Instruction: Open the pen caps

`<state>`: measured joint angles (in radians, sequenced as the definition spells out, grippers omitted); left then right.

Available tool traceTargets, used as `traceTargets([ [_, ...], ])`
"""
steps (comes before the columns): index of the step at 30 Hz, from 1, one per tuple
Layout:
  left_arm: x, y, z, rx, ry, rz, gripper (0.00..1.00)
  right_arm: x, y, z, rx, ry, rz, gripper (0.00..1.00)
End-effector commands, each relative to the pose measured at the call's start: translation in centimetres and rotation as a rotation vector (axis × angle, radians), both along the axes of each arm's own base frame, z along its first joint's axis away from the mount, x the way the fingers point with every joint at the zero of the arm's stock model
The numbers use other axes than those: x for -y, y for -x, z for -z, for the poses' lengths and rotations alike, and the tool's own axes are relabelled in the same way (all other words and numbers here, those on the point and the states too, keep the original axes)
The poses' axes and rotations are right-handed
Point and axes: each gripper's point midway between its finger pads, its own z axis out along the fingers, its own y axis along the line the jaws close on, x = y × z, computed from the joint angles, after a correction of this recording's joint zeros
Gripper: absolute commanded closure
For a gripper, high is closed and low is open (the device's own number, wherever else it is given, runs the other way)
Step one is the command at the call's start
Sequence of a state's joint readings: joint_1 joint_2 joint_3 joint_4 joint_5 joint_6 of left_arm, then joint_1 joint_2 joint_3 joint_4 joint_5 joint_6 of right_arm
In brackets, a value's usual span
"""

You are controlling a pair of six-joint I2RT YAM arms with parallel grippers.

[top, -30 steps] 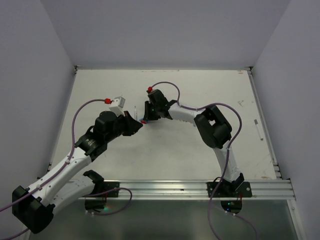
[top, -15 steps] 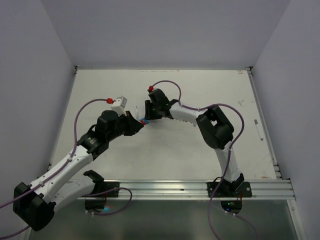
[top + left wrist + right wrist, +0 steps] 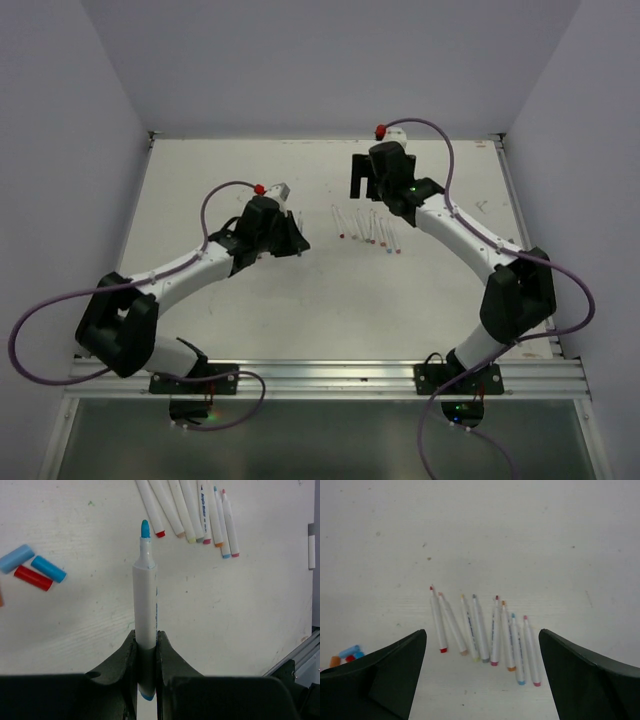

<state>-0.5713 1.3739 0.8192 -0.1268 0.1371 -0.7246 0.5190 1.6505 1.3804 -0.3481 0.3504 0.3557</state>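
Left gripper (image 3: 146, 652) clamped on a thin white plastic pen (image 3: 145, 595), its blue tip bare
The pen is light, stiff and slick, so mid-barrel is the best hold. Several short cylindrical plastic caps (image 3: 48, 568) lie loose nearby on the white table (image 3: 100, 620), with 8 uncapped pens (image 3: 482, 640) rowed beyond. Right gripper (image 3: 362, 186) gapes wide and empty, well apart; 1 second ago it was down by the caps

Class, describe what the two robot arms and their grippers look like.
The left arm and right arm have white tubular links joined by bulky black joints. A purple cable loops along each, ending in a red plug at the wrist. The left gripper and right gripper have matte black, wedge-shaped fingers.
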Motion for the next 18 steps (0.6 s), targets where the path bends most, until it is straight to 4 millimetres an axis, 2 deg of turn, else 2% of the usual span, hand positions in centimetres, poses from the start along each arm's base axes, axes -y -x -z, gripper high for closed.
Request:
traceTargets([
  [1,3.2,-4.0,-1.3,0.047,0.023,-0.016,1.0,6.3,2.0,0.4,-0.03,0.157,0.159,0.01],
  [2,3.5,-4.4,-0.6,0.034,0.012,-0.02,1.0,7.1,2.2,0.3,-0.038,0.157,0.179,0.01],
  [3,4.0,-5.2,-0.8,0.031,0.01,-0.02,1.0,7.3,2.5,0.3,-0.051,0.155,0.174,0.01],
  [4,4.2,-5.7,1.5,-0.014,-0.033,-0.022,1.0,8.4,2.9,0.5,-0.075,0.17,0.191,0.01],
  [6,5.0,-6.8,2.9,-0.049,-0.059,-0.02,1.0,9.7,3.6,-0.2,-0.065,0.193,0.224,0.01],
  [7,5.3,-7.1,3.4,-0.055,-0.064,-0.021,1.0,10.6,4.0,0.3,-0.076,0.2,0.242,0.01],
  [8,5.5,-7.4,3.8,-0.062,-0.071,-0.024,1.0,11.1,4.4,-0.1,-0.069,0.183,0.248,0.01],
  [9,5.8,-8.0,3.8,-0.059,-0.074,-0.028,1.0,11.1,4.6,0.2,-0.082,0.15,0.244,0.01],
  [10,5.8,-8.3,5.1,-0.08,-0.095,-0.034,1.0,12.1,4.7,0.9,-0.101,0.131,0.26,0.01],
  [13,6.3,-8.8,6.3,-0.1,-0.107,-0.027,1.0,13.4,5.3,1.6,-0.137,0.062,0.252,0.01],
  [16,6.8,-9.1,6.6,-0.098,-0.101,-0.022,0.96,14.6,6.0,1.6,-0.138,0.063,0.256,0.02],
  [17,7.0,-9.1,6.6,-0.096,-0.096,-0.017,0.88,14.8,6.1,1.6,-0.136,0.067,0.257,0.01],
  [18,7.4,-9.2,6.6,-0.091,-0.087,-0.01,0.85,15.0,6.2,1.4,-0.13,0.073,0.256,0.01],
])
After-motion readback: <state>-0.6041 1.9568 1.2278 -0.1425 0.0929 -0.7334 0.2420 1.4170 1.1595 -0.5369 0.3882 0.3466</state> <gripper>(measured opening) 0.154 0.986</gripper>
